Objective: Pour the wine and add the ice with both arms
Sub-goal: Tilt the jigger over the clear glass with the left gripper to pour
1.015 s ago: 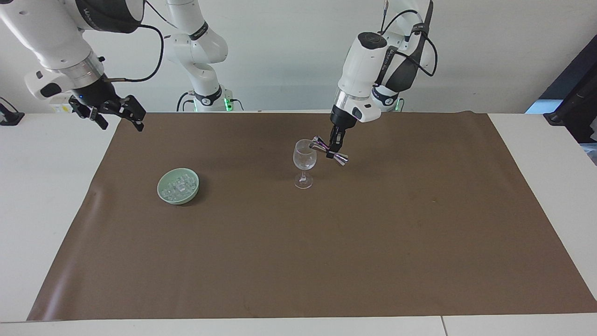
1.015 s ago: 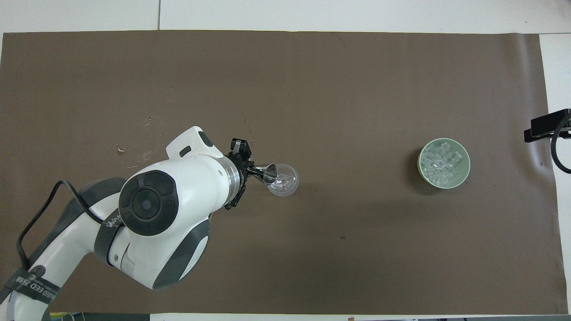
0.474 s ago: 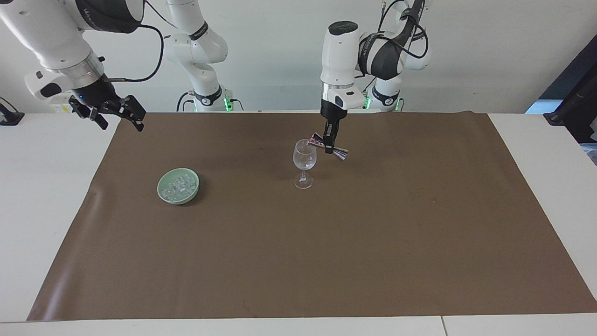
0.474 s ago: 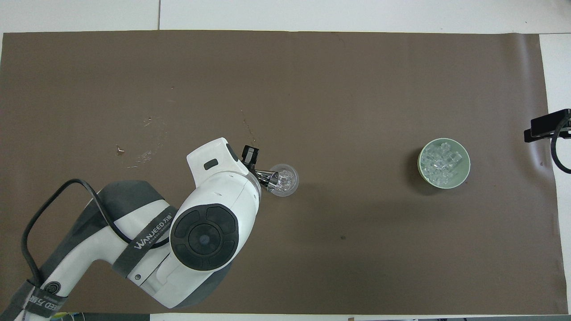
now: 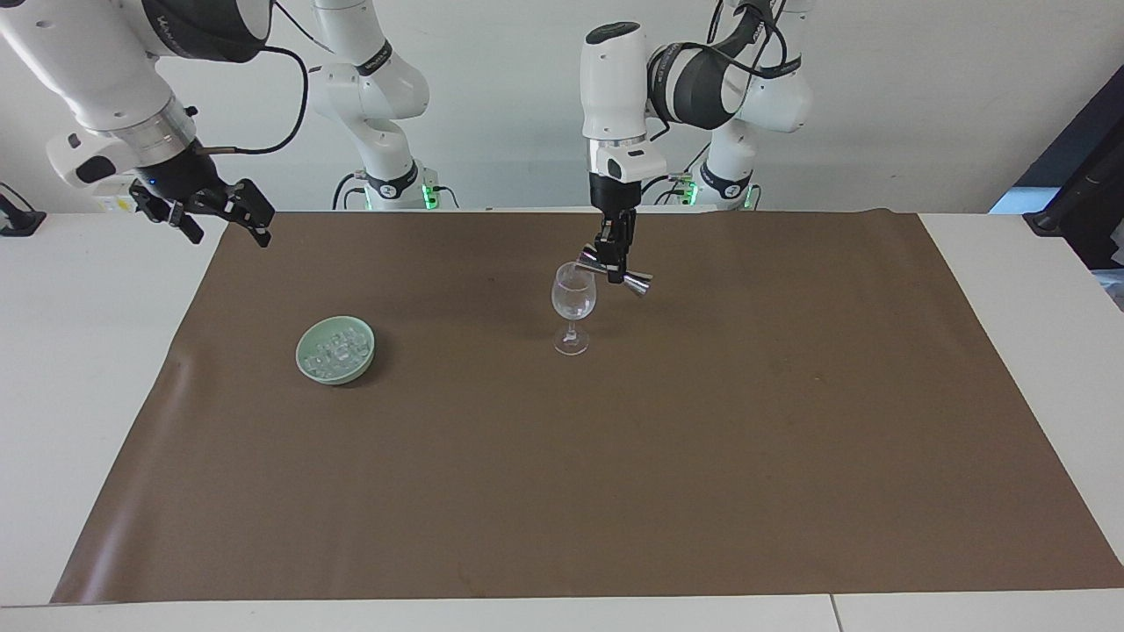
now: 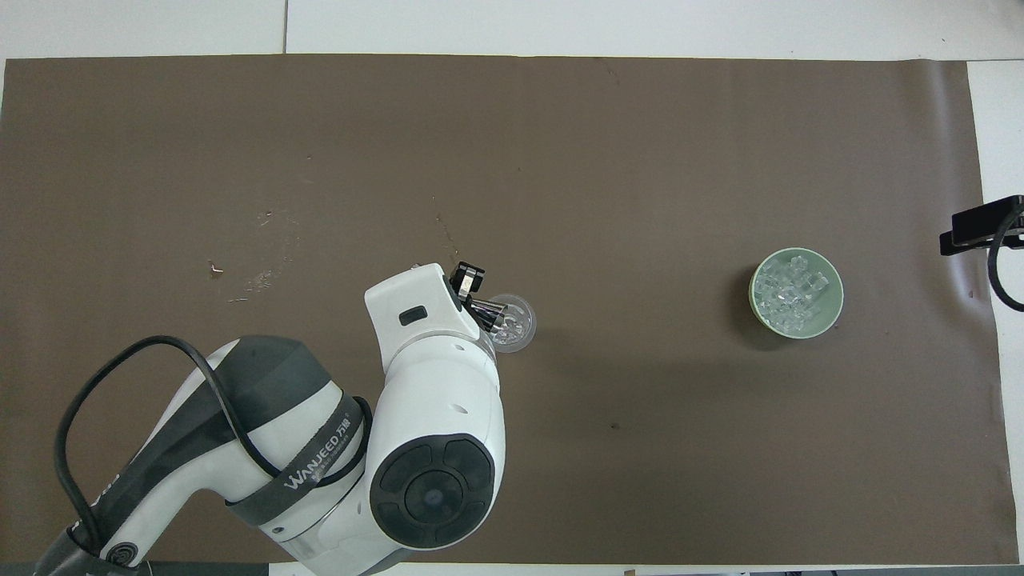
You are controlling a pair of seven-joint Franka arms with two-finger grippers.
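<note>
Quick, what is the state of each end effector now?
Left end effector: shut on the jigger, tilted over the wine glass.
Right end effector: open, empty.

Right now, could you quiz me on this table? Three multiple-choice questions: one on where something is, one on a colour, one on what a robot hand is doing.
1. Where is the ice?
A. in the bowl
B. loose on the mat
C. in the jigger

2. What colour is the bowl?
A. red
B. pale green
C. black

3. What is the left gripper doing?
A. hanging open
B. lying on the mat
C. holding the jigger tipped over the glass

Answers:
1 A: the cubes sit piled inside the bowl.
2 B: its rim is pale green.
3 C: its fingers pinch the jigger's waist above the glass's rim.
</note>
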